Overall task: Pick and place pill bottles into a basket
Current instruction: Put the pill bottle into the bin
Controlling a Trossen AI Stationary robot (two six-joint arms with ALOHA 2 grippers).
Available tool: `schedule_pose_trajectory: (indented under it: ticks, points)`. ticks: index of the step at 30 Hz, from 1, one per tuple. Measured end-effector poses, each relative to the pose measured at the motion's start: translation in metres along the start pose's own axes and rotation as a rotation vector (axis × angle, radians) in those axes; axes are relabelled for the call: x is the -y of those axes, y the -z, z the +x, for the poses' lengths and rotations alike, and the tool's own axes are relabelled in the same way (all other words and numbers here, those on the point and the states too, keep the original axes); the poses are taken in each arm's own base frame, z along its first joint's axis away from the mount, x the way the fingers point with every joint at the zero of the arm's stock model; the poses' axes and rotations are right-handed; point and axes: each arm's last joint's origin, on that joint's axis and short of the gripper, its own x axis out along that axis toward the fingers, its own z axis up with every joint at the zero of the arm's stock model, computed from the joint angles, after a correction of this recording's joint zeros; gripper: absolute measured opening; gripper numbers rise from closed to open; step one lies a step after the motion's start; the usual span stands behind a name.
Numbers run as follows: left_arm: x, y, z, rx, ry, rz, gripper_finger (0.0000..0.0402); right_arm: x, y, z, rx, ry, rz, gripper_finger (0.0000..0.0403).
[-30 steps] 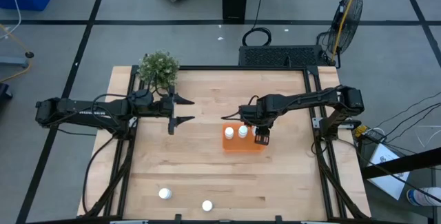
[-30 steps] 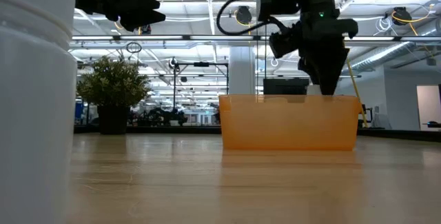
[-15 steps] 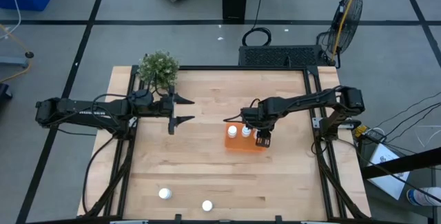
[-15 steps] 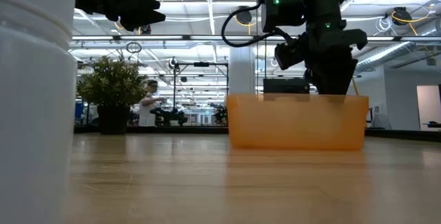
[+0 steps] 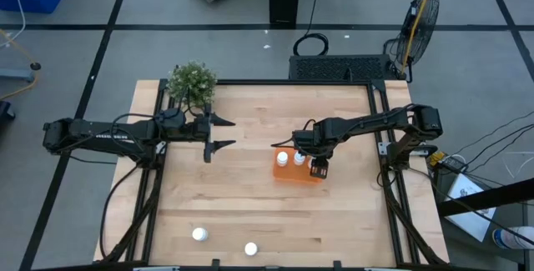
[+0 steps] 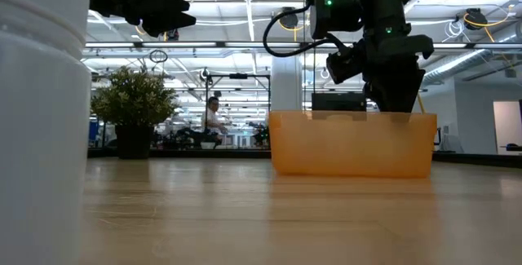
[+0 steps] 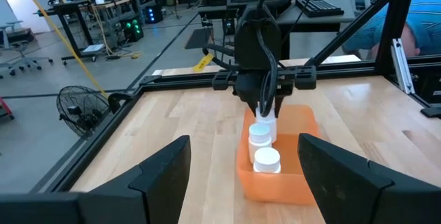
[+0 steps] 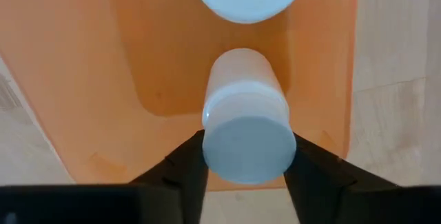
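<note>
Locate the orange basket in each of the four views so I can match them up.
High view: basket right of the table's centre, under the right hand.
Low view: basket right of centre, on the table.
Left wrist view: basket low centre.
Right wrist view: basket fills the frame.
Shared landmark: the right hand over it.

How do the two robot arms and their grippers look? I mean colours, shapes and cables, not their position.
Both arms are dark, nearly black, built of slim jointed segments. The left gripper ends in two pointed, wedge-like dark fingers. The right gripper has similar dark fingers. Black cables loop beside the right arm's wrist, where a small green light glows. I see no readable markings.
</note>
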Motion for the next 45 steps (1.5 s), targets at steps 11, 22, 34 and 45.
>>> schedule_pose_trajectory:
  ticks: [11,22,34,45]
  points:
    - [0.000,0.000,0.000,0.000,0.000,0.000,0.0273,-0.004,0.006,-0.012,0.049,-0.009,0.041,0.0259]
    - [0.000,0.000,0.000,0.000,0.000,0.004,0.0273,-0.011,0.051,-0.103,0.543,-0.027,0.024,0.0223]
    - [0.001,0.005,0.000,-0.048,0.006,0.002,0.0273,-0.003,0.156,-0.113,1.362,-0.034,-0.154,0.0221]
    - [0.004,-0.007,0.001,0.009,0.079,-0.209,0.0273,0.032,0.194,-0.045,1.621,0.010,-0.092,0.0220]
